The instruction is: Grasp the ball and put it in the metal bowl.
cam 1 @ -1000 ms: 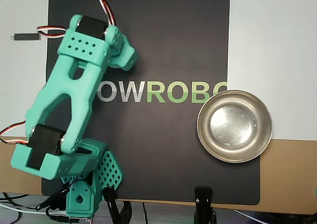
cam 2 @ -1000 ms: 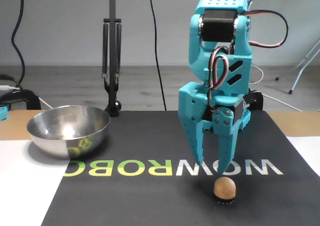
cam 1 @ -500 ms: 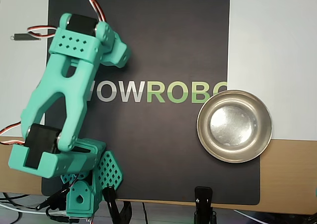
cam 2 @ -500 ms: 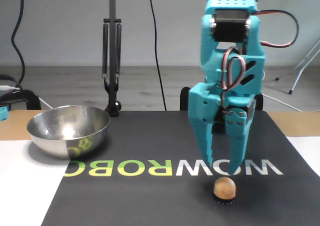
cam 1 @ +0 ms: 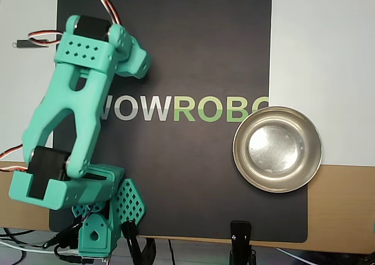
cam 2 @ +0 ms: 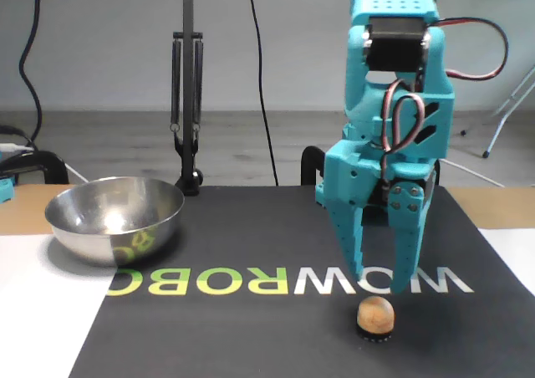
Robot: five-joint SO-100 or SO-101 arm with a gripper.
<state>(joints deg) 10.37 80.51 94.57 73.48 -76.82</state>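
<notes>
The small tan ball [cam 2: 374,314] rests on a little black ring on the dark mat, near the front in the fixed view. My teal gripper [cam 2: 379,288] hangs straight above it, open, one fingertip to either side just over the ball's top, holding nothing. In the overhead view the arm [cam 1: 76,109] covers both the ball and the fingers. The shiny metal bowl [cam 2: 113,234] stands empty at the left of the fixed view; the overhead view shows the metal bowl [cam 1: 241,155] at the right edge of the mat.
The black mat [cam 1: 193,54] carries large WOWROBO lettering [cam 2: 251,282]. A black clamp [cam 1: 241,234] grips the table's near edge in the overhead view. A dark spring-arm stand [cam 2: 188,102] rises behind the bowl. The arm's base [cam 1: 96,230] sits at the lower left of the overhead view.
The arm swung rightward in the fixed view, leftward in the overhead view. The open gripper went from left of the ball to straddling above it. Ball and bowl stayed put.
</notes>
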